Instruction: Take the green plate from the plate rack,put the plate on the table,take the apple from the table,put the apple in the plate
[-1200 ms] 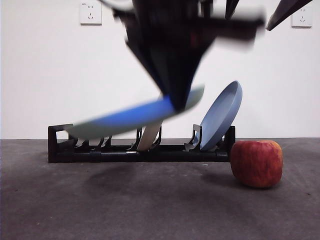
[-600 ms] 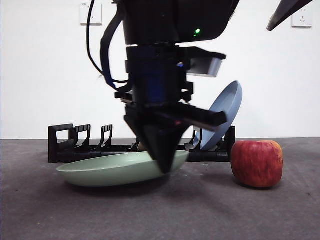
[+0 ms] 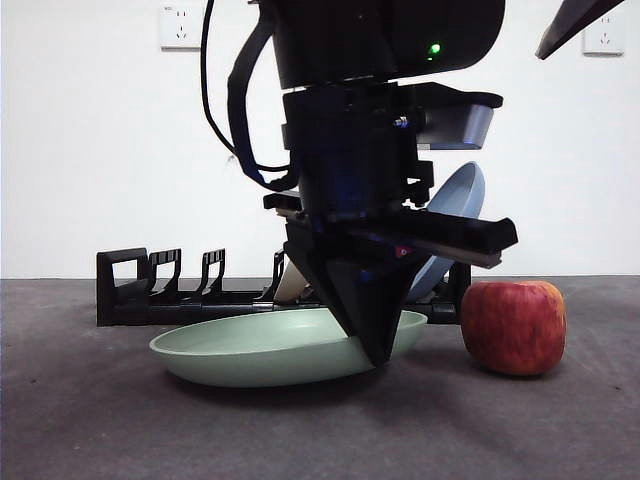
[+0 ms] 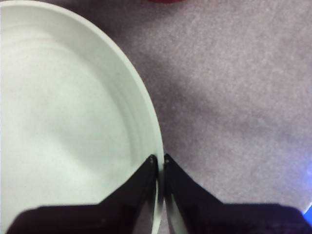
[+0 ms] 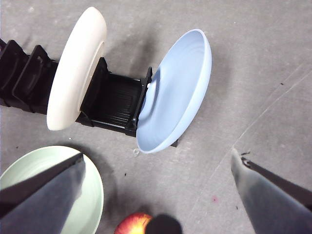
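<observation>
The pale green plate [image 3: 260, 350] lies low on the dark grey table [image 3: 120, 430], in front of the black plate rack [image 3: 130, 290]. Its right rim is tilted slightly up. My left gripper [image 3: 375, 350] comes down from above, shut on that right rim; the left wrist view shows the jaws [image 4: 160, 160] pinching the green plate [image 4: 63, 122] at its edge. The red apple [image 3: 513, 326] stands on the table just right of the plate, apart from it. My right gripper [image 5: 157, 156] hangs open high above the rack [image 5: 112, 102], the apple [image 5: 134, 224] and the green plate [image 5: 95, 195].
A blue plate [image 3: 455, 215] leans in the rack's right end, and a cream-white plate [image 3: 292, 285] stands in a middle slot, mostly hidden behind the arm. The right wrist view shows both the blue plate [image 5: 178, 87] and the cream plate [image 5: 78, 63]. A white wall rises behind.
The left gripper brought the green plate down from mid-air above the rack to the table, then shifted it a little right toward the apple. The apple has not moved.
</observation>
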You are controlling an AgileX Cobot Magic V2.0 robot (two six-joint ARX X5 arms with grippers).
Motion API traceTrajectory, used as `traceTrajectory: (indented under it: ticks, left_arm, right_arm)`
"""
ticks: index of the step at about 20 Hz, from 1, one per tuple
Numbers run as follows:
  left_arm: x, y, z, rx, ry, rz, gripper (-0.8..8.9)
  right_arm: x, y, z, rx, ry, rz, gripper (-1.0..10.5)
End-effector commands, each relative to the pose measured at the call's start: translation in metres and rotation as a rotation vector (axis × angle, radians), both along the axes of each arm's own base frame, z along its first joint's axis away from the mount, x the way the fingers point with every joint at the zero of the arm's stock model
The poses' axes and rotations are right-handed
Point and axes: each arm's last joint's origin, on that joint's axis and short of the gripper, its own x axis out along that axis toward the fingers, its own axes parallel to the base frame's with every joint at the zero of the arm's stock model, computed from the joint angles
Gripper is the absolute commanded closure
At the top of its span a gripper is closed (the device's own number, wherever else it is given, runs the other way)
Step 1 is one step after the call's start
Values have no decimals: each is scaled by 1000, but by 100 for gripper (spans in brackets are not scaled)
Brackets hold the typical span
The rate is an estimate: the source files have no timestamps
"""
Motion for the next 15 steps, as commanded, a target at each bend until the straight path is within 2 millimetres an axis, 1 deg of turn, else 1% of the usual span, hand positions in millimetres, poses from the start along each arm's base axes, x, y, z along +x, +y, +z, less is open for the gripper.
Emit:
traceTrajectory:
  ticks: [1, 3, 4, 8, 10, 12, 14, 15]
  left_arm:
    - [1, -1, -12, 8, 54, 0, 734]
    - [2, 0, -12, 10, 55, 4, 585]
    - [2, 0, -12, 9, 55, 6, 556]
    - [2, 1, -11, 7, 57, 15, 557]
    - [-1, 4, -5, 13, 63, 21, 557]
    - [-10, 10, 14, 4, 57, 6, 557]
    - [-23, 20, 49, -65, 18, -6, 557]
    - [-31, 28, 72, -121, -32, -5, 557]
  right_arm:
    - [3, 1, -1, 5, 3, -9, 446]
    - [3, 1, -1, 5, 4, -9, 446]
    - [3, 1, -1, 5, 3, -9, 446]
    - [3, 1, -2, 4, 5, -9, 446]
    - [2, 1, -2, 2, 11, -9, 446]
    - [2, 1, -3, -2, 18, -8, 446]
    - [1, 0, -3, -8, 31, -7, 446]
    - [0, 0, -5, -15, 50, -7, 446]
